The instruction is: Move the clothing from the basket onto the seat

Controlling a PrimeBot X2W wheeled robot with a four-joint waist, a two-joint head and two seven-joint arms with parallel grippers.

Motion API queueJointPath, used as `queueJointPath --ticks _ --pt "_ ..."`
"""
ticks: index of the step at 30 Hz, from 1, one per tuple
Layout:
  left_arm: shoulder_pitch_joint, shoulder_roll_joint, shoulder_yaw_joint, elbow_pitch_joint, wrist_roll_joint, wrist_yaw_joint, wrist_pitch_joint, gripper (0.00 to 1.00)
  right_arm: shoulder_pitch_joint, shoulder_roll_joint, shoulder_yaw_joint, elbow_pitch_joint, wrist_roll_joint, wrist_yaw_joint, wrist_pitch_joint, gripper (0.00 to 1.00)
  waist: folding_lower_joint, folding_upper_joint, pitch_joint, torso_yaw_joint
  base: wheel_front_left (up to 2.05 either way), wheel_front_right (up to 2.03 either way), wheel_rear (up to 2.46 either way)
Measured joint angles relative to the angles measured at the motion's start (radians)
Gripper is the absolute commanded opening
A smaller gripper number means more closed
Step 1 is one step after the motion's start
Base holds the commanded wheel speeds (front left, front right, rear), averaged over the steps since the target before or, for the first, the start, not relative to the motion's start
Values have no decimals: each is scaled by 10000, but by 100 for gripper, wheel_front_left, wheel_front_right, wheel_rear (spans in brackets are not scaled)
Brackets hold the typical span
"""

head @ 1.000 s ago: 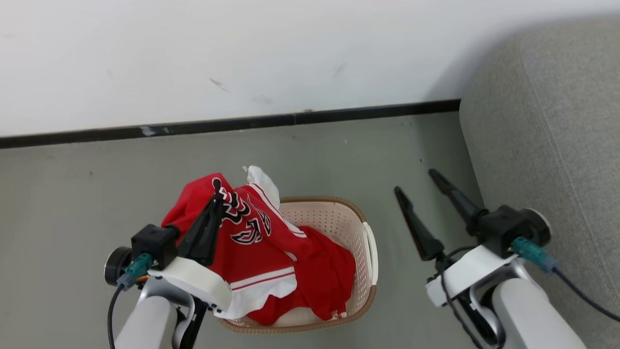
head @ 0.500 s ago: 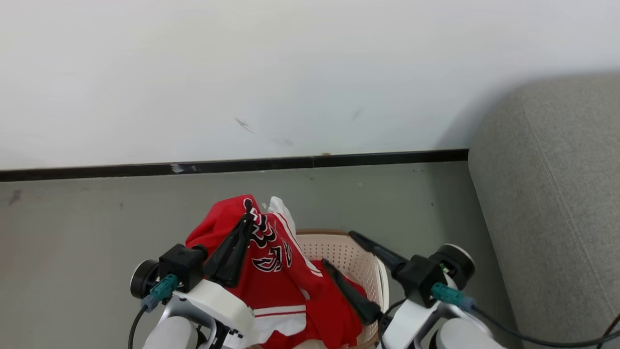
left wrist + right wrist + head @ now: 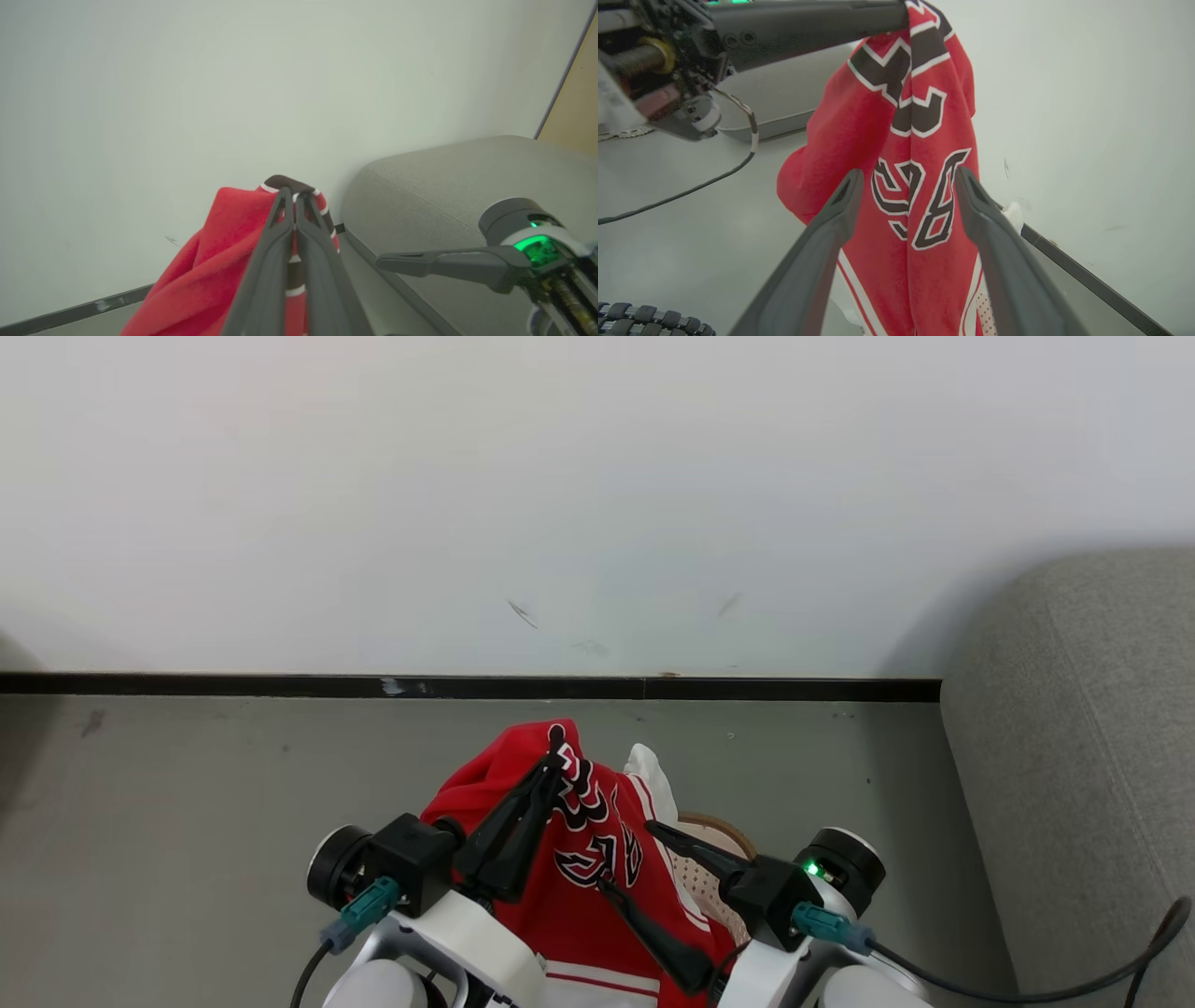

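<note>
One grey seat (image 3: 1074, 756) stands at my right. Red clothing (image 3: 579, 896) hangs over the basket (image 3: 717, 824), pinched in my fully closed left gripper (image 3: 551, 763). My right gripper (image 3: 625, 852) is spread wide beside the clothing, gripping nothing.

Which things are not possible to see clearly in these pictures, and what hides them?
Basket, head view: the jersey and the right hand cover all but a piece of rim and inner wall; the rest of its inside is hidden.
Jersey's lower end, head view: cut off by the bottom edge.
Seat, head view: cut off by the right edge.
Jersey's number, right wrist view: folds hide part of it.
</note>
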Motion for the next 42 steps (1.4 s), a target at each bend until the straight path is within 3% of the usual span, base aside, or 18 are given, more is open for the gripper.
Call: queueJointPath --ticks 15,16,17,18,24,29,31,32,42 --pt "301 63 -993 -1639 -378 142 807 0 -612 2 50 522 0 0 2 100 0 0 -243 625 0 0 0" --pt "324 65 -1049 -1730 -431 150 842 0 -610 4 71 600 0 0 0 85 0 0 -254 660 0 0 0" --pt "345 61 -1097 -1814 -443 169 917 0 -610 4 75 665 6 0 0 46 0 0 -265 692 0 0 0" --pt "364 65 -1124 -1885 -443 169 980 0 -609 8 73 706 38 0 0 0 0 0 -276 725 0 0 0" --pt "515 71 -1131 -2142 -516 311 1164 0 -593 52 -52 771 359 0 2 0 0 0 -315 862 0 0 0" --pt "672 77 -1022 -2274 -514 485 1246 47 -546 77 -372 656 566 2 2 0 0 0 -300 804 0 0 0" --pt "756 90 -999 -2339 -514 522 1248 93 -547 71 -577 523 593 2 2 0 0 0 -295 755 0 0 0" --pt "802 102 -986 -2359 -514 522 1248 100 -546 46 -658 481 593 2 2 0 0 0 -291 726 0 0 0" --pt "1181 311 -1024 -2445 -407 612 1333 100 -341 -234 -1409 -190 558 2 2 0 0 0 -239 321 0 0 0"
